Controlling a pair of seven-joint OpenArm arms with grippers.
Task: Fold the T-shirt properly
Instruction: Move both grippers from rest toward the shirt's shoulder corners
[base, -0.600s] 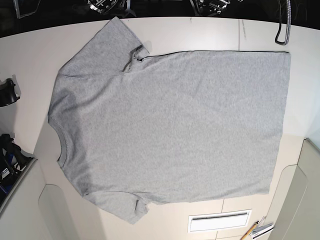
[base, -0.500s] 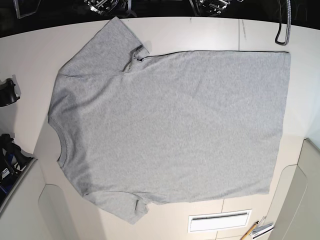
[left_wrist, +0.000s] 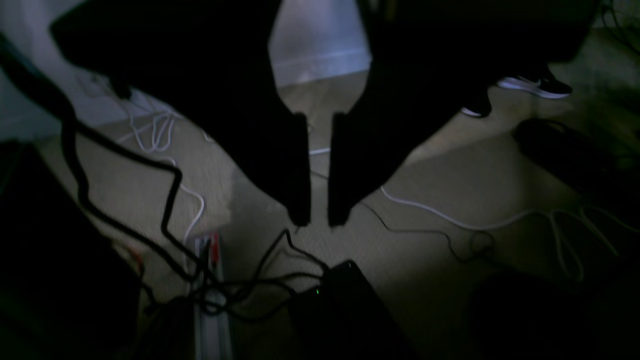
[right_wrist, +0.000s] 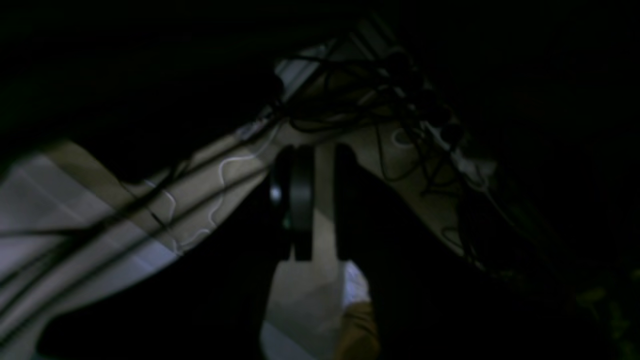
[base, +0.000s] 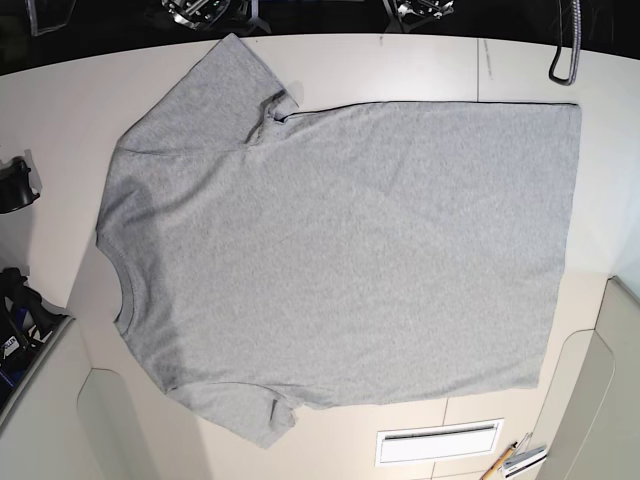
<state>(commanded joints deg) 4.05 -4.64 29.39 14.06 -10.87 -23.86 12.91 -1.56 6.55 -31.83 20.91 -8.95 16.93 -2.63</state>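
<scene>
Lying flat and plain side up, the shirt (base: 340, 260) covers most of the tabletop (base: 420, 65), collar at the base view's left, hem at its right, no fold made yet. Both arms hang beyond the far edge over the floor: the left hand (left_wrist: 314, 220) and right hand (right_wrist: 319, 250) each slightly parted, grasping nothing. A good first step: pinch one sleeve and the matching hem corner together.
</scene>
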